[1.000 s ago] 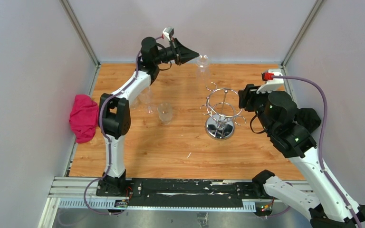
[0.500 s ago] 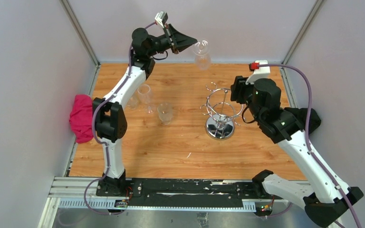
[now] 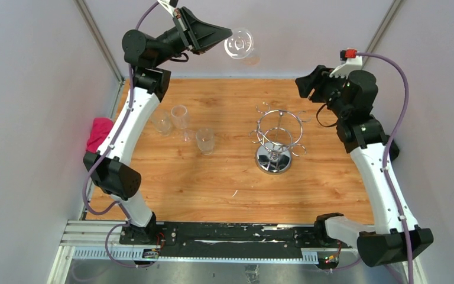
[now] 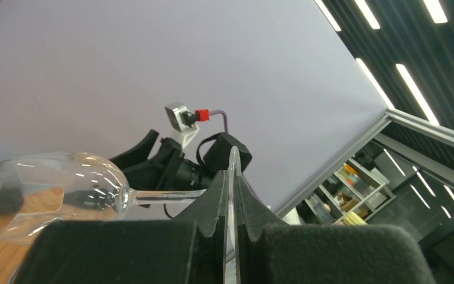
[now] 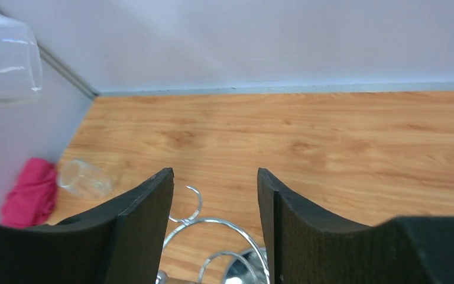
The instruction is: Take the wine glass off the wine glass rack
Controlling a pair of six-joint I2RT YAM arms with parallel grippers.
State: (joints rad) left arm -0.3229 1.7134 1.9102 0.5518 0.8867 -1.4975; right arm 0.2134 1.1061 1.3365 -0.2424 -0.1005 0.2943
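Two arms: I have both lifted clear of the table [image 3: 213,189], one on each side of the wine glass rack [image 3: 278,137].
Left gripper [image 3: 227,35]: high up, behind the rack and to its left, close to the back wall. Its fingers [image 4: 213,204] are pressed together on the foot end of the wine glass [image 3: 239,44], and my left wrist view shows a thin edge of glass caught between them.
Wine glass: off the rack, carried in the air above and behind it, well apart from the hooks. In my left wrist view the stem runs about level from the fingers out to the bowl [image 4: 53,195].
Right gripper [image 3: 305,83]: raised to the right of the rack and a little behind it. The jaws stand wide apart and grip nothing. My right wrist view looks down between them at the rack's wire rings [image 5: 213,234].
Rack: upright on the table on its round mirrored base [image 3: 273,160].
Clear glasses: three on the table left of the rack, the nearest [image 3: 205,141] close to it and two more [image 3: 179,115] [image 3: 161,122] further left. I cannot tell whether the furthest stands or lies.
Pink cloth [image 3: 97,135]: far left of the rack at the table's edge, partly behind the left arm.
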